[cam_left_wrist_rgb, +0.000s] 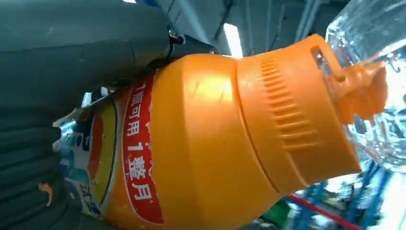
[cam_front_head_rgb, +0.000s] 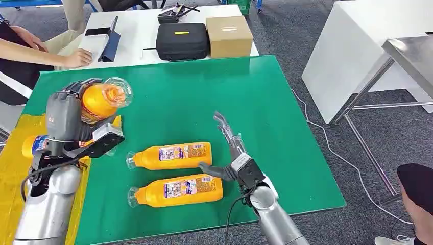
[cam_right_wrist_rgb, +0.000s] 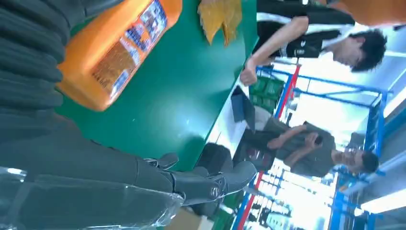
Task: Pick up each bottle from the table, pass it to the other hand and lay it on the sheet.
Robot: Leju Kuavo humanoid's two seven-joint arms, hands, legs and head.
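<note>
Bottle (cam_front_head_rgb: 101,101) in my left hand (cam_front_head_rgb: 69,120), raised above the yellow sheet (cam_front_head_rgb: 11,173) at the bench's (cam_front_head_rgb: 204,92) left edge; my fingers were clamped round its labelled body, the clear cap pointing up and to the right. My right hand (cam_front_head_rgb: 231,153) hung empty with fingers spread, just beside two more bottles (cam_front_head_rgb: 176,156) (cam_front_head_rgb: 178,190) lying on the green cover. One bottle (cam_front_head_rgb: 34,145) already lay on the sheet. Smooth plastic like this I judged slippery and fairly rigid (heavy too, if it was full), so the flat labelled middle seemed the safest place to grip, not the tapering neck.
</note>
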